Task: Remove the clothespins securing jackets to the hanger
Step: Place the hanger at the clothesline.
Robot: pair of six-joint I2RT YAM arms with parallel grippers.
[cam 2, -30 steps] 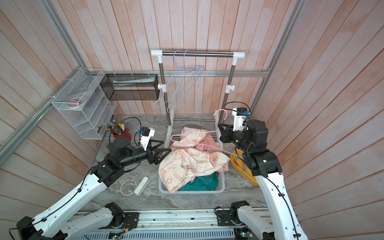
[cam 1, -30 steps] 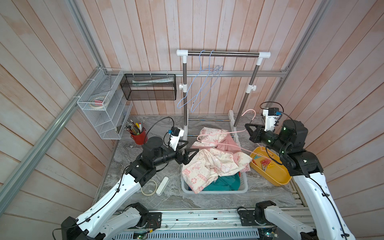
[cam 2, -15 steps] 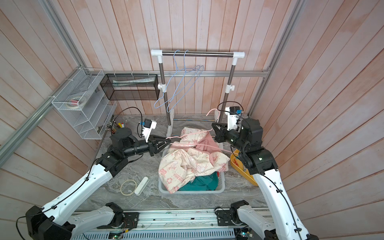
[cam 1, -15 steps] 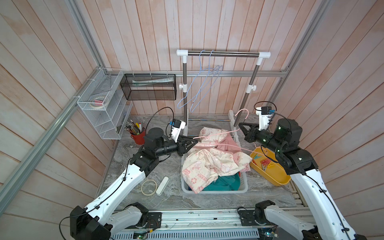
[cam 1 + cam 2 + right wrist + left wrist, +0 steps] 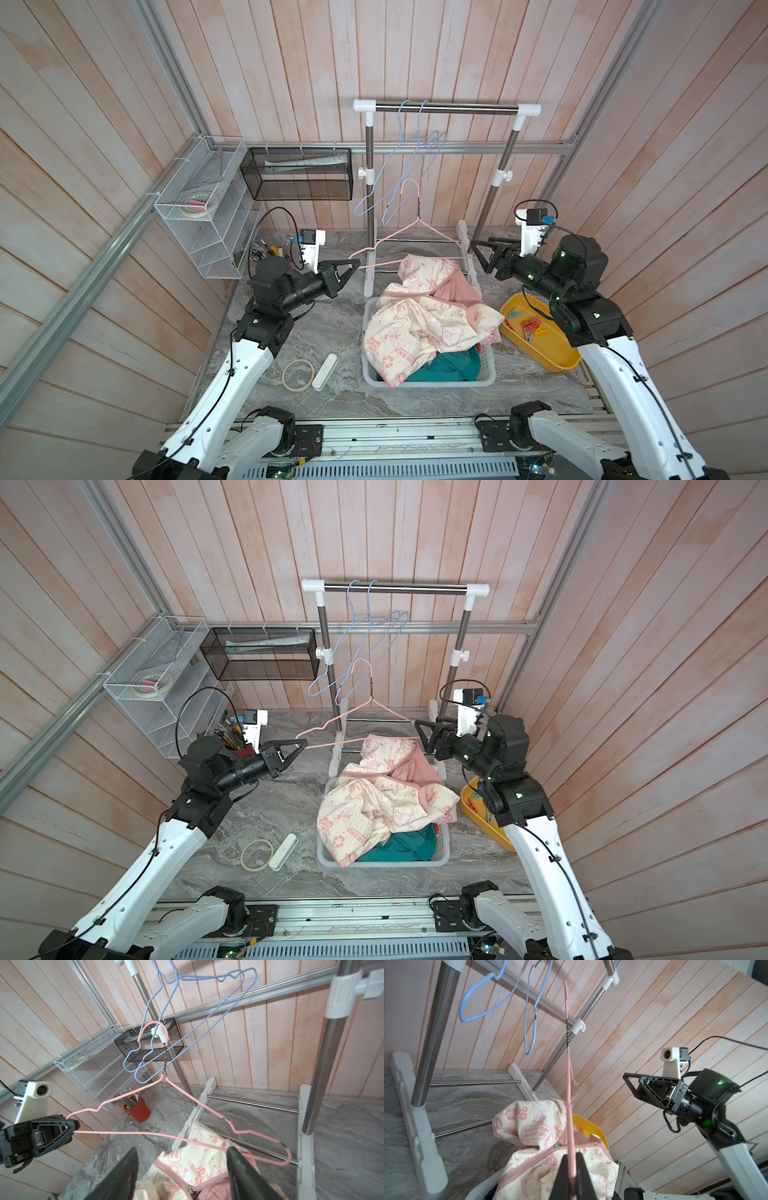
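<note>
Clothespins point(image 5: 530, 323) lie in the yellow tray point(image 5: 559, 363); the cream jacket point(image 5: 424, 316) is heaped in the basket point(image 5: 436, 380). My left gripper point(image 5: 353, 262) pinches one end of the bare pink hanger point(image 5: 124, 1132); my right gripper point(image 5: 478, 255) gapes empty near the other. Held one-ended, the hanger may swing and snag.

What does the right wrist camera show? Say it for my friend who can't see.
The left gripper is shut on one end of a bare pink hanger. The right gripper stands open near the other end and a cream jacket. Two blue hangers hang behind.
</note>
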